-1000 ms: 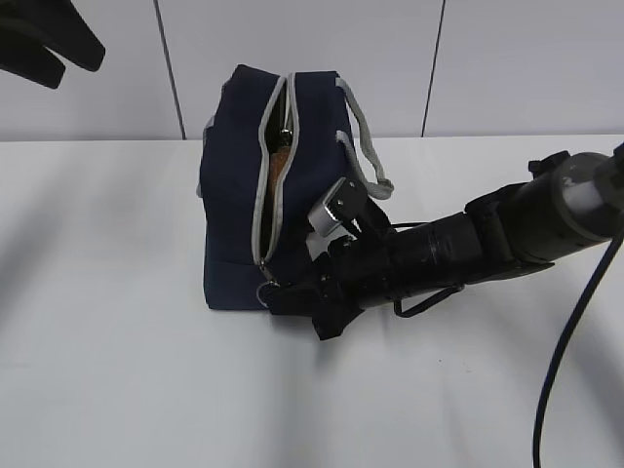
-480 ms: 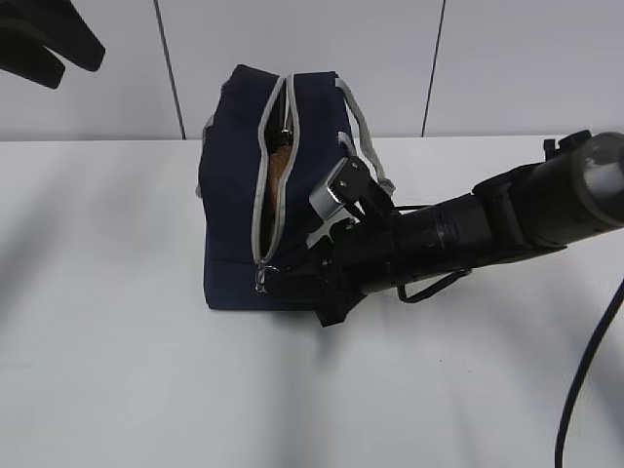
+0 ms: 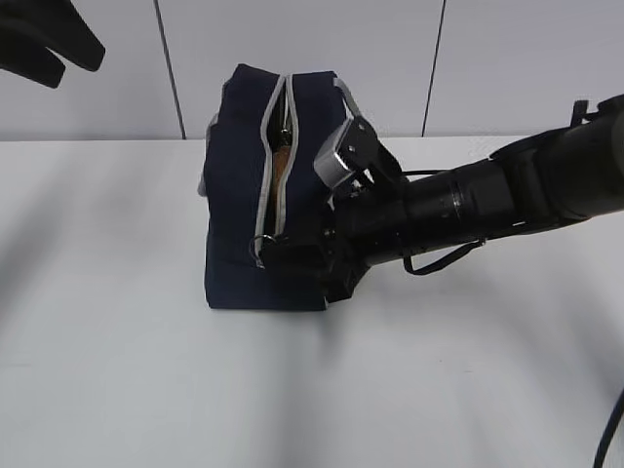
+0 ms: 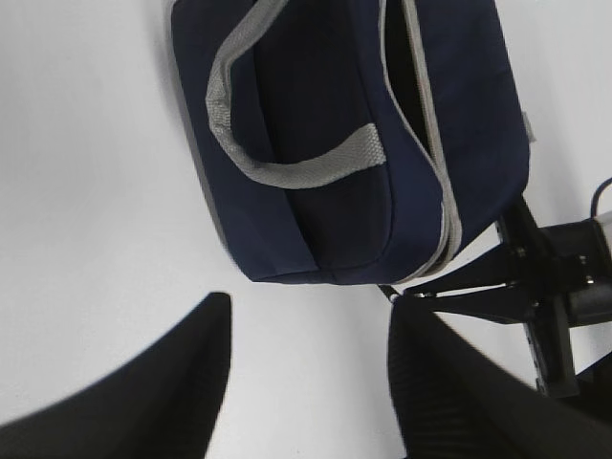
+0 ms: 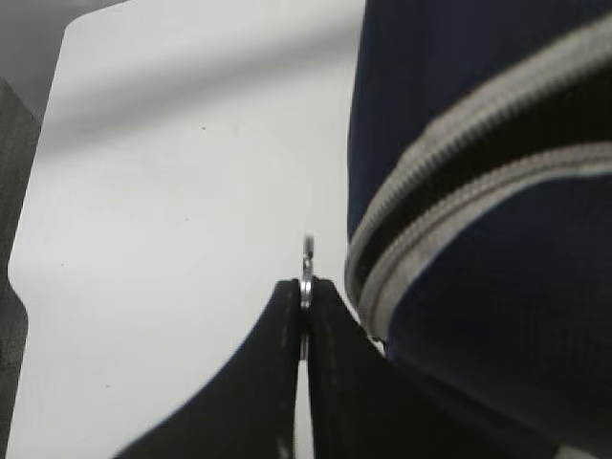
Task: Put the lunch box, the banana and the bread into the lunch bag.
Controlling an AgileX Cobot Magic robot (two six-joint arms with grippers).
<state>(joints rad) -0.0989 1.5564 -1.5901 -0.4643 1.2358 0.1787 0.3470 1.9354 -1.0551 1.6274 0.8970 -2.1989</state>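
The right hand (image 5: 304, 311) is clenched on the ring pull (image 5: 307, 273) of the zipper: in the right wrist view the two dark fingers (image 5: 273, 382) press flat against each other with the thin metal ring pinched between their tips and standing just above them. In the exterior view this hand (image 3: 283, 249) sits at the near end of the lunch bag (image 3: 239, 195), low on its front face, where the grey zipper (image 3: 268, 166) ends. The black arm behind it (image 3: 487, 200) stretches away to the right, above the bench (image 3: 117, 370).

The lunch bag stands upright on the white bench, its zipper running from the top down the near end and gaping in the upper part. Through that gap a brown, crusty surface shows, which looks like the bread (image 3: 280, 161); what else lies inside cannot be told. A grey webbing handle (image 4: 287, 163) lies flat against the bag's navy side in the left wrist view, and the zipper tape (image 4: 430, 143) runs along the edge beside it.

The left hand (image 4: 306, 382) is released, its two dark fingers (image 4: 163, 392) held wide apart with nothing between them. It hangs well above the bench and away from the bag, seen at the upper left corner of the exterior view (image 3: 44, 39).
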